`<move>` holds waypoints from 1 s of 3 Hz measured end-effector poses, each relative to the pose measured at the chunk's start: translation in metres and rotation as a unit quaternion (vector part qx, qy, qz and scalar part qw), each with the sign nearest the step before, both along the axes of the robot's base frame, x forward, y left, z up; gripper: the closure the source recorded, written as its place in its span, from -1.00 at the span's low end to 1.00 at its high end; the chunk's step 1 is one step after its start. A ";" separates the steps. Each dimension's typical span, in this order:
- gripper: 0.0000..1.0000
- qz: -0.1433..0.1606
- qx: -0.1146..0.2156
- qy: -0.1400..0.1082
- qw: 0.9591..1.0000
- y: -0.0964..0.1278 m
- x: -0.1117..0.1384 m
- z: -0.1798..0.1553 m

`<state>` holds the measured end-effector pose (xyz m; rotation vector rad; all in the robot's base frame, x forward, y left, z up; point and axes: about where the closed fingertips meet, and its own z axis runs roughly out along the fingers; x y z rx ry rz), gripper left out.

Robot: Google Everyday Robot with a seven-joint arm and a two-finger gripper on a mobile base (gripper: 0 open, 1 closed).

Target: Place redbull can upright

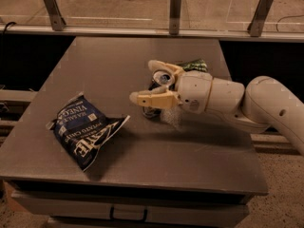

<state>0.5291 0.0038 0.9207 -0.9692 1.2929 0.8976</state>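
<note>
**Grey table (pixel 114 61): gripper (pixel 142 81) closing around the tilted redbull can (pixel 161 78)**

Behind the table a low glass rail with metal posts (pixel 175 8) is running across the background, and a dim floor is showing beyond it. On the tabletop a dark blue chip bag (pixel 84 133) is lying crumpled near the front left, well apart from the action.

The white arm (pixel 266 103) is reaching in from the right, and the gripper is sitting right of the table's centre, low over the surface. Its two cream fingers (pixel 156 99) are closing on the redbull can from either side. One is beside the silver top and the other is crossing in front of the body. The can is leaning, with its top facing up and toward the camera. Its lower end is showing just under the near finger, at or very near the tabletop; whether it is touching cannot be told. A green can (pixel 194 65) is lying just behind the gripper.

By my reading, the grasping step is under way: the can is not yet in hand and not upright. The next move is calling for a closed grip, then a wrist turn that brings the can's long axis vertical. After that comes a gentle lowering until the base is sitting flat, and only then a release. With the green can lying so near, the turn is asking for care not to knock it.
</note>
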 end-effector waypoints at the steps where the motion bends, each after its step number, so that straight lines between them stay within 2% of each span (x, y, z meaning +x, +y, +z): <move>1: 0.28 0.007 -0.003 -0.004 1.000 0.006 0.002 0.006; 2: 0.76 0.017 -0.017 -0.016 1.000 0.012 0.005 0.017; 3: 1.00 0.034 -0.047 -0.021 0.998 0.015 0.006 0.021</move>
